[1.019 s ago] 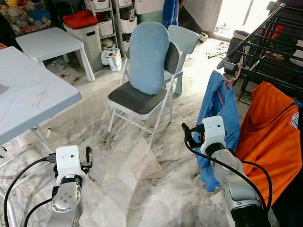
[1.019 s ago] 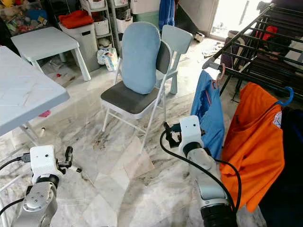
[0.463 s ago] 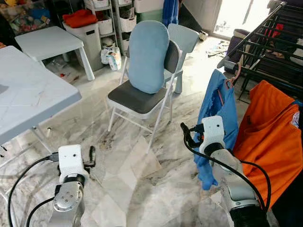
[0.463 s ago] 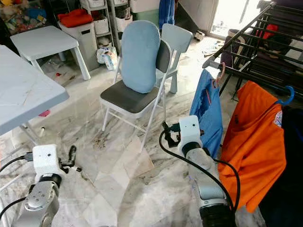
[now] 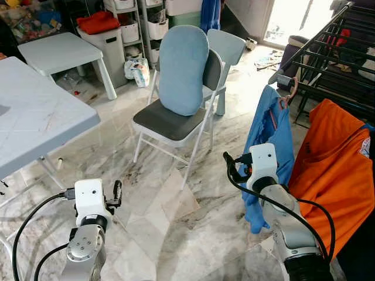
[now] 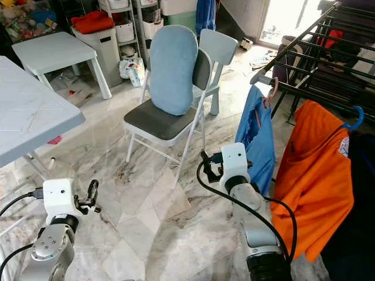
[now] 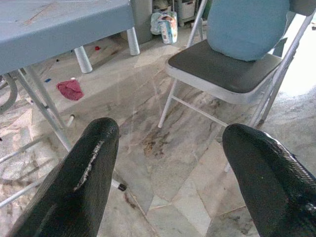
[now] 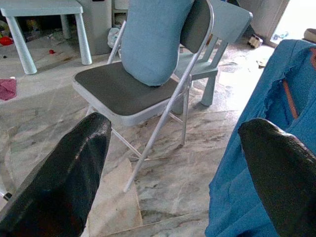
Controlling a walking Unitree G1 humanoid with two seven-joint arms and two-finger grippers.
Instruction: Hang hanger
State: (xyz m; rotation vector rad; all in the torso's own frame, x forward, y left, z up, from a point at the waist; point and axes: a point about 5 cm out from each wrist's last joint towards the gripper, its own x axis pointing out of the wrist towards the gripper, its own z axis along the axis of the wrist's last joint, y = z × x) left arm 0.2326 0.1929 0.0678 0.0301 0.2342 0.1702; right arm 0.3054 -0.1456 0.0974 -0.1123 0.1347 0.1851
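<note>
Right gripper (image 8: 168, 163) spread wide, empty, just beside blue shirt (image 5: 270, 140) | left gripper (image 7: 170, 163) wide, empty, high over floor | I see shirt's hanger (image 5: 290, 93) hooked on rack (image 5: 328, 52), mostly hidden by cloth.

folding chair (image 5: 176, 126), blue cushion (image 5: 183, 70), white table (image 5: 35, 120)

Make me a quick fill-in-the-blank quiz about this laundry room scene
1. The pale blue cushion leans upright on the grey folding ____.
2. Beside the blue shirt on the black drying rack hangs a shirt coloured ____.
3. Both the left gripper and the right gripper have their fingers ____.

Missing words: chair; orange; open
</note>
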